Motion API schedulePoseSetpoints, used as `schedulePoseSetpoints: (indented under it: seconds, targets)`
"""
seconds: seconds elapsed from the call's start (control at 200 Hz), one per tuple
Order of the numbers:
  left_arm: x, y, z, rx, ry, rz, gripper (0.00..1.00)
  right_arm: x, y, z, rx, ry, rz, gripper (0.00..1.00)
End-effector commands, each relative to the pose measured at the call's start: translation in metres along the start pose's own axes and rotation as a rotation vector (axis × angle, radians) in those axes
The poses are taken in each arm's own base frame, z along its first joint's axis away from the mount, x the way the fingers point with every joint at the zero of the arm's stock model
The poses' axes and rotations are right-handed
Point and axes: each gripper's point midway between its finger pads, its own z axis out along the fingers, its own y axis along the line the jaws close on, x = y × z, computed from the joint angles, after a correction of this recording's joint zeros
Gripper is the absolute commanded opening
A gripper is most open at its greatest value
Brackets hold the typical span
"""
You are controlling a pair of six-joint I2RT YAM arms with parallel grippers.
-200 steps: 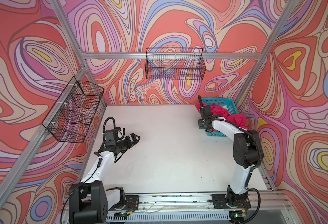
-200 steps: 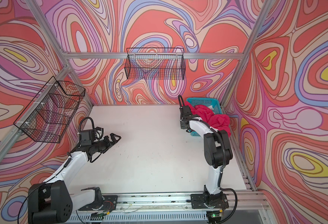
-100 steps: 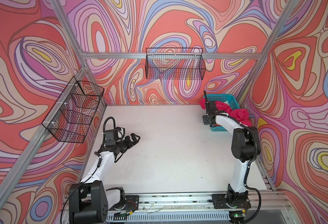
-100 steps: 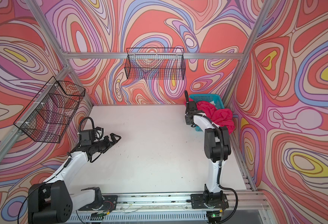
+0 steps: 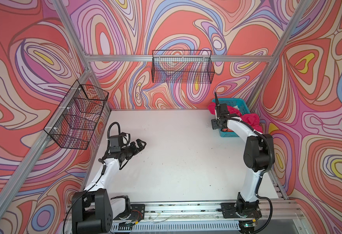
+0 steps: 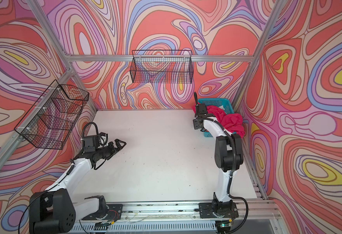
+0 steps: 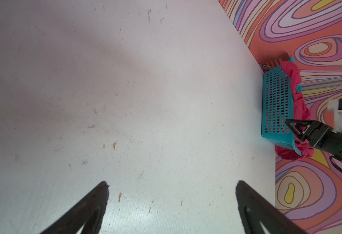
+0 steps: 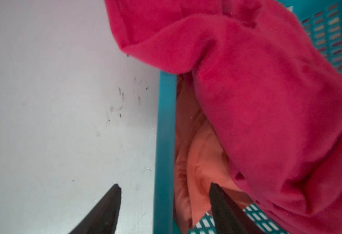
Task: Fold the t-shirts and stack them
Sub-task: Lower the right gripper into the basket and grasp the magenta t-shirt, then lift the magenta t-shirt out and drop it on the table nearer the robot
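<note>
A magenta-pink t-shirt (image 5: 251, 119) (image 6: 232, 121) (image 7: 301, 113) lies bunched in the teal mesh basket (image 5: 237, 100) (image 6: 216, 100) at the back right, spilling over its rim. In the right wrist view it (image 8: 267, 101) covers a coral-orange t-shirt (image 8: 202, 162) inside the basket (image 8: 166, 121). My right gripper (image 8: 164, 185) (image 5: 216, 124) (image 6: 198, 124) is open, pointing down astride the basket's left rim. One finger is over the table and the other is inside, beside the coral cloth. It holds nothing. My left gripper (image 7: 172, 182) (image 5: 141, 142) (image 6: 122, 143) hangs open and empty over the table's left side.
The white tabletop (image 5: 176, 158) is scuffed. Black wire baskets hang on the back wall (image 5: 182, 68) and the left wall (image 5: 77, 117). Patterned walls close in three sides. An aluminium rail (image 5: 186, 208) carrying both arm bases runs along the front edge.
My right gripper has gone from shut to open. The right arm and the teal basket shifted slightly toward the back wall. The left arm has not moved.
</note>
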Motion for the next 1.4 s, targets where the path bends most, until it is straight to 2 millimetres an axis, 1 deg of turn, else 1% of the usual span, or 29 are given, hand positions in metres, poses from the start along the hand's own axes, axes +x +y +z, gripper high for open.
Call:
schedulePoseSetpoints:
  seconds: [0.0,0.045,0.075,0.165,0.31,0.366,0.436,0.571,0.646,0.696,0.756,0.791,0.821,0.826,0.831,0.841,0.866,0.871,0.876,0.931,0.936,0.966,0.977,0.982,1.022,1.072,1.152,1.257,1.397]
  targets:
    - [-0.002,0.001,0.000,0.006,-0.020,-0.006,1.00,-0.034,-0.023,-0.043,0.016,-0.127,0.097,0.93]
    - [-0.002,0.000,0.000,0.010,-0.020,-0.006,1.00,-0.036,-0.032,-0.042,0.027,-0.134,0.136,0.94]
    - [-0.002,0.000,0.001,0.011,-0.018,-0.007,1.00,-0.038,-0.041,-0.039,0.042,-0.135,0.170,0.95]
    - [-0.003,-0.001,0.002,0.015,-0.016,-0.007,1.00,-0.038,-0.069,-0.025,0.066,-0.131,0.285,0.95]
    - [-0.003,-0.001,0.001,0.015,-0.019,-0.004,1.00,-0.042,-0.099,-0.002,0.086,-0.159,0.412,0.96]
    - [-0.002,-0.001,0.001,0.016,-0.018,-0.004,1.00,-0.043,-0.107,0.008,0.103,-0.162,0.435,0.96]
    - [-0.003,-0.001,0.000,0.012,-0.019,-0.003,1.00,-0.038,-0.119,0.025,0.136,-0.150,0.467,0.96]
    - [-0.003,-0.001,-0.001,0.009,-0.020,0.000,1.00,-0.029,-0.136,0.045,0.182,-0.136,0.512,0.94]
    - [-0.003,-0.001,-0.001,0.009,-0.020,0.000,1.00,-0.024,-0.139,0.054,0.187,-0.127,0.531,0.92]
    - [-0.003,-0.001,0.000,0.010,-0.021,-0.001,1.00,-0.020,-0.139,0.060,0.180,-0.121,0.540,0.90]
    - [-0.003,-0.001,0.000,0.010,-0.019,-0.003,1.00,-0.017,-0.137,0.067,0.168,-0.109,0.549,0.83]
    - [-0.003,-0.001,0.000,0.012,-0.019,-0.004,1.00,-0.014,-0.136,0.070,0.164,-0.100,0.550,0.75]
    - [-0.004,-0.002,0.000,0.013,-0.020,-0.003,1.00,-0.013,-0.135,0.072,0.164,-0.097,0.553,0.65]
    - [-0.004,-0.001,0.000,0.012,-0.020,-0.003,1.00,-0.013,-0.135,0.072,0.163,-0.097,0.552,0.63]
    - [-0.004,-0.002,0.000,0.013,-0.020,-0.002,1.00,-0.013,-0.135,0.072,0.163,-0.097,0.552,0.63]
    - [-0.003,-0.001,0.001,0.013,-0.018,-0.002,1.00,-0.012,-0.135,0.073,0.165,-0.096,0.555,0.58]
    - [-0.003,-0.001,0.001,0.013,-0.018,-0.002,1.00,-0.011,-0.135,0.073,0.165,-0.097,0.558,0.50]
    - [-0.003,-0.001,0.001,0.012,-0.019,-0.002,1.00,-0.011,-0.135,0.073,0.165,-0.097,0.558,0.50]
    - [-0.003,-0.001,0.001,0.012,-0.018,-0.002,1.00,-0.011,-0.135,0.072,0.164,-0.099,0.558,0.47]
    - [-0.003,-0.001,0.000,0.013,-0.018,-0.002,1.00,-0.011,-0.135,0.070,0.164,-0.109,0.567,0.29]
    - [-0.003,-0.001,0.000,0.013,-0.018,-0.002,1.00,-0.011,-0.135,0.070,0.164,-0.109,0.567,0.29]
    - [-0.003,-0.001,0.000,0.013,-0.018,-0.004,1.00,-0.012,-0.135,0.068,0.160,-0.116,0.570,0.21]
    - [-0.003,-0.001,0.000,0.012,-0.018,-0.004,1.00,-0.012,-0.135,0.068,0.159,-0.116,0.571,0.20]
    - [-0.003,-0.001,0.000,0.013,-0.017,-0.003,1.00,-0.012,-0.135,0.068,0.159,-0.117,0.572,0.18]
    - [-0.003,-0.001,0.000,0.013,-0.017,-0.002,1.00,-0.013,-0.134,0.065,0.151,-0.124,0.574,0.09]
    - [-0.003,-0.002,0.000,0.015,-0.019,-0.002,1.00,-0.015,-0.133,0.062,0.143,-0.129,0.579,0.01]
    - [-0.004,-0.002,0.000,0.017,-0.018,-0.003,1.00,-0.018,-0.135,0.052,0.135,-0.151,0.585,0.00]
    - [-0.004,-0.003,0.000,0.019,-0.019,-0.002,1.00,-0.025,-0.135,0.031,0.110,-0.201,0.604,0.00]
    - [-0.005,-0.003,0.000,0.024,-0.023,-0.005,1.00,-0.039,-0.134,-0.007,0.059,-0.290,0.631,0.00]
